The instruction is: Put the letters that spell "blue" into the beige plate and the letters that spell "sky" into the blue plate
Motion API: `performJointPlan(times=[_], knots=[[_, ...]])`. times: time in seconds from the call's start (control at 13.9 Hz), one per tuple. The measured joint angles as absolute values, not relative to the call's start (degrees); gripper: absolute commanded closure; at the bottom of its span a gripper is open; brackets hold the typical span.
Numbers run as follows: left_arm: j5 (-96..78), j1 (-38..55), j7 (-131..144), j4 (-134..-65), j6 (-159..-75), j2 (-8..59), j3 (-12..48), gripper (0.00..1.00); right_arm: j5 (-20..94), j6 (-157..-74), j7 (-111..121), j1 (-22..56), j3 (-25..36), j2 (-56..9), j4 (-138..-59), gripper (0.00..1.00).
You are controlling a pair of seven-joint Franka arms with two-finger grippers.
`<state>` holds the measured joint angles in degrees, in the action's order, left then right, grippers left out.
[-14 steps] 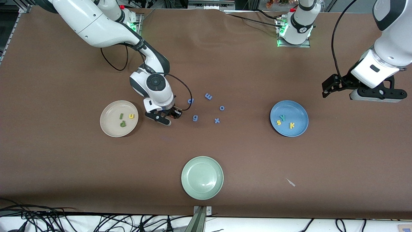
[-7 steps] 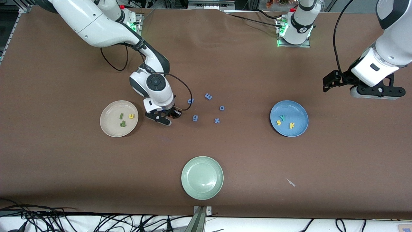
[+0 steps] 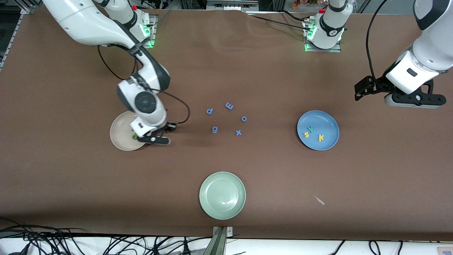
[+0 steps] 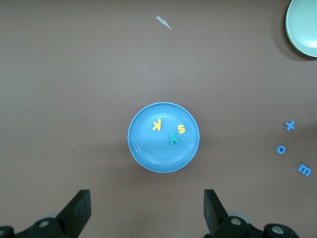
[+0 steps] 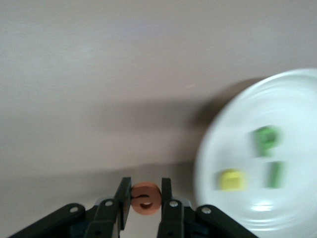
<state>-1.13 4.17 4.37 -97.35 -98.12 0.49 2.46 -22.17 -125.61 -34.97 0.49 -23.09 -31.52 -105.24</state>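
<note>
— Holding your right end effector [image 5: 145, 198] pinched on the orange "e" [image 5: 145, 198], you're at the beige plate [image 3: 118, 132] rim.
— Blue plate [image 3: 317, 130] carries s, k, y [image 4: 174, 139]; left end effector [image 4: 144, 210] waits spread, bare table [image 3: 389, 170] around.

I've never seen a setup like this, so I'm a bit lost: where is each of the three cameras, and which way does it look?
Front view: high across the table, facing both arms; shows the right gripper over the beige plate's edge and the left gripper, waiting.
Left wrist view: looks down on the blue plate with s, k, y; its open fingers show.
Right wrist view: its fingers pinch the orange "e" beside the beige plate.
Shared: each wrist view's plate also appears in the front view.
</note>
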Motion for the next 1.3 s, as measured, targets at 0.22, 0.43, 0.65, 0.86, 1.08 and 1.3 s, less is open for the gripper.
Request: performJointPlan(times=[0.22, 0.43, 0.65, 0.86, 1.08, 1.3], knots=[[-1.1, 4.2, 4.4, -97.3, -98.1, 0.5, 2.5, 0.0, -19.0, -121.1, -22.0, -0.9, -19.5, -27.0, -105.3, 0.07], [-1.1, 4.2, 4.4, -97.3, -98.1, 0.5, 2.5, 0.0, -18.7, -119.3, -20.3, -1.1, -18.8, -25.9, -106.6, 0.01], [-1.1, 4.3, 4.4, -97.3, -98.1, 0.5, 2.5, 0.0, -17.5, -118.1, -20.3, -1.1, -18.8, -25.0, -107.0, 0.0], [-1.1, 4.4, 4.4, -97.2, -98.1, 0.5, 2.5, 0.0, -10.3, -112.1, -19.9, -1.1, -18.8, -19.4, -104.5, 0.0], [-1.1, 4.5, 4.4, -97.2, -98.1, 0.5, 2.5, 0.0, -7.0, -98.8, -15.6, -1.1, -18.7, -12.7, -96.4, 0.0], [-1.1, 4.5, 4.4, -97.2, -98.1, 0.5, 2.5, 0.0, -4.7, -91.3, -8.2, -1.1, -15.3, -7.7, -92.5, 0.0]])
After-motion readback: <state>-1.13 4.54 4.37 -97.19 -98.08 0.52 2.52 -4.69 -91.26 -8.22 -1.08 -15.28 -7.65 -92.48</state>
